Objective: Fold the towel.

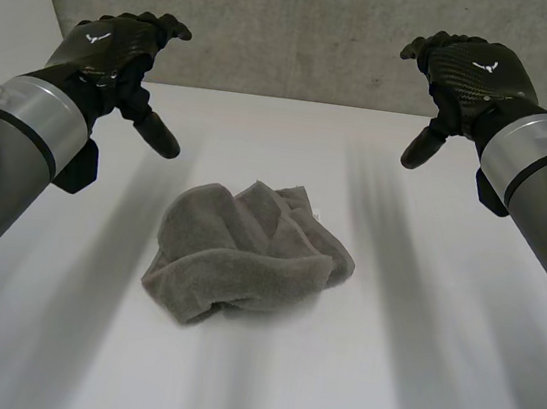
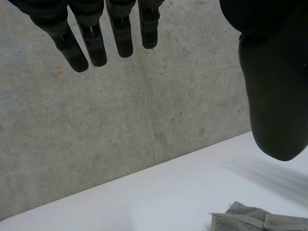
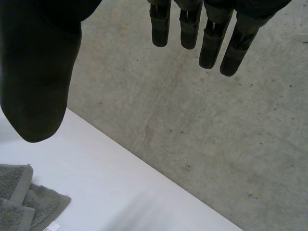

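A grey towel (image 1: 247, 254) lies crumpled in a loose heap at the middle of the white table (image 1: 401, 383). My left hand (image 1: 113, 47) hovers high above the table to the towel's far left, fingers (image 2: 91, 45) spread and thumb apart, holding nothing. My right hand (image 1: 467, 74) hovers at the far right at the same height, fingers (image 3: 211, 45) straight and thumb apart, also empty. A corner of the towel (image 2: 260, 221) shows below the left thumb, and a folded edge of the towel (image 3: 24, 197) below the right thumb. Neither hand touches the cloth.
A grey concrete wall (image 1: 307, 27) rises right behind the table's far edge. Bare table surrounds the towel on all sides.
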